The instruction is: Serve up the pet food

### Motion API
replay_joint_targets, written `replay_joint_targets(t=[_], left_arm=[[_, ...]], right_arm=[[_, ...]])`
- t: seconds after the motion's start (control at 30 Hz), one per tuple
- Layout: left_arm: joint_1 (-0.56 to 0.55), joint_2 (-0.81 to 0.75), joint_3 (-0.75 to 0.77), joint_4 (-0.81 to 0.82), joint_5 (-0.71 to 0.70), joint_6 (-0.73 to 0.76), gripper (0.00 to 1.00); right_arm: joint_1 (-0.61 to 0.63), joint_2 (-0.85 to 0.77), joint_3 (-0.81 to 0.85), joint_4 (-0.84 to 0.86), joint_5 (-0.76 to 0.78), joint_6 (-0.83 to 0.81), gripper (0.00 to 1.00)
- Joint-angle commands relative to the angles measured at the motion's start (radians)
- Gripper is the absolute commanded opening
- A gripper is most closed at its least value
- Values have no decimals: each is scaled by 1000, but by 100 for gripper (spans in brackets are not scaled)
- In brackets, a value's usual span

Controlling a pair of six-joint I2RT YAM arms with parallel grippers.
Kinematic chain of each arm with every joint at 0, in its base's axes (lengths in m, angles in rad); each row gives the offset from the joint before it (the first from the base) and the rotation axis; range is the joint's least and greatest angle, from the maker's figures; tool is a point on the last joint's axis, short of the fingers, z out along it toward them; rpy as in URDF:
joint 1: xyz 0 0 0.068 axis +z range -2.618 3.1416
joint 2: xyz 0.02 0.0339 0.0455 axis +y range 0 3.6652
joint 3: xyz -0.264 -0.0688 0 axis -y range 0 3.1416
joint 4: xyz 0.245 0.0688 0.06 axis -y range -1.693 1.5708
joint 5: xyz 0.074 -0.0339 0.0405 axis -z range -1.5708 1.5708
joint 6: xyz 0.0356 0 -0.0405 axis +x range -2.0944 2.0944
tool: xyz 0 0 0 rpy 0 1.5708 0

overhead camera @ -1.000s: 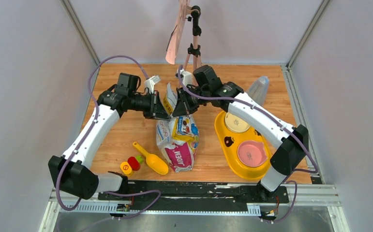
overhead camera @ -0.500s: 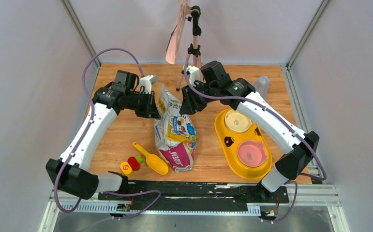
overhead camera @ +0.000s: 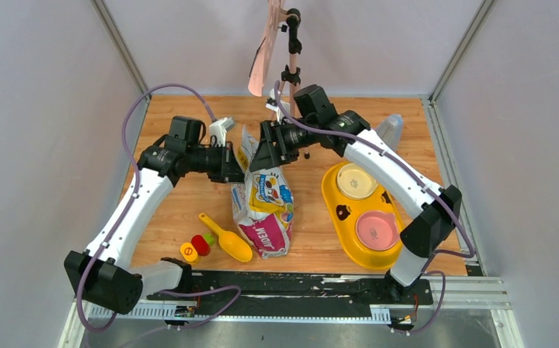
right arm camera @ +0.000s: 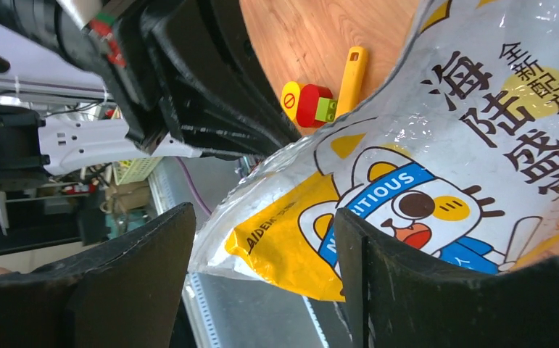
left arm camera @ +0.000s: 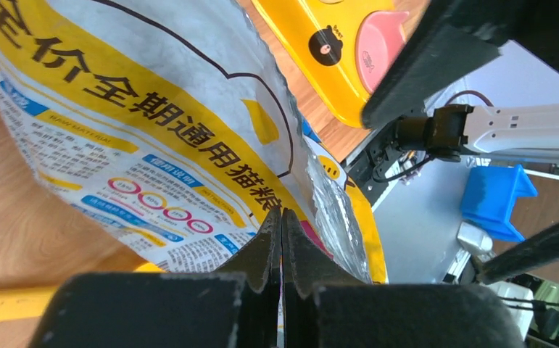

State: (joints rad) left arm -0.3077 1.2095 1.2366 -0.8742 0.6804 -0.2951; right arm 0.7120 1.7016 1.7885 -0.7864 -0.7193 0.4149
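Checking pet food: dark-brown dry kibble not visible, presumably inside white-pink-yellow printed foil bag (overhead camera: 265, 210), table centre. Judged loose, light, spill-prone; handle via bag's crinkly, slippery top edge. At 9 o'clock of bag mouth, left gripper (left arm camera: 282, 221) fully closed, pinching that edge. At 3 o'clock, right gripper (right arm camera: 265, 217) jaws wide apart, holding nothing.

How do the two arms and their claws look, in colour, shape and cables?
The left arm and the right arm both have white, tube-like links joined by black, boxy joints. A thin purple cable runs along each arm in loose loops. The left claw and the right claw are matte black, each with two flat, wedge-shaped fingers.
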Motion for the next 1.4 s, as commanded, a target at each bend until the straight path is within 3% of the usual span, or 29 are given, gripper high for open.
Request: replay_joint_targets(t=[0.0,0.3,0.57,0.8,0.87,0.97,1.03,1.37], left_arm=[[0,-62,-72,177,111,-95,0],[0,-101,-128,256,170,-136,0],[-1,-106,-139,287,192,-164,0],[-1,-107,-141,277,188,-160,0],[-1,-108,-142,273,187,-157,0],[-1,-108,-143,269,186,-153,0],[-1,-109,-143,267,185,-153,0],[-1,-110,-136,258,177,-141,0]], right_arm=[[0,43,23,41,-32,129,72],[21,73,-1,77,-95,206,51],[26,59,-58,122,-149,270,49],[22,48,-77,123,-146,279,37],[12,39,-88,131,-162,286,37],[-7,30,-110,161,-213,304,49],[-20,26,-122,175,-241,316,51],[-54,35,-127,184,-274,327,35]])
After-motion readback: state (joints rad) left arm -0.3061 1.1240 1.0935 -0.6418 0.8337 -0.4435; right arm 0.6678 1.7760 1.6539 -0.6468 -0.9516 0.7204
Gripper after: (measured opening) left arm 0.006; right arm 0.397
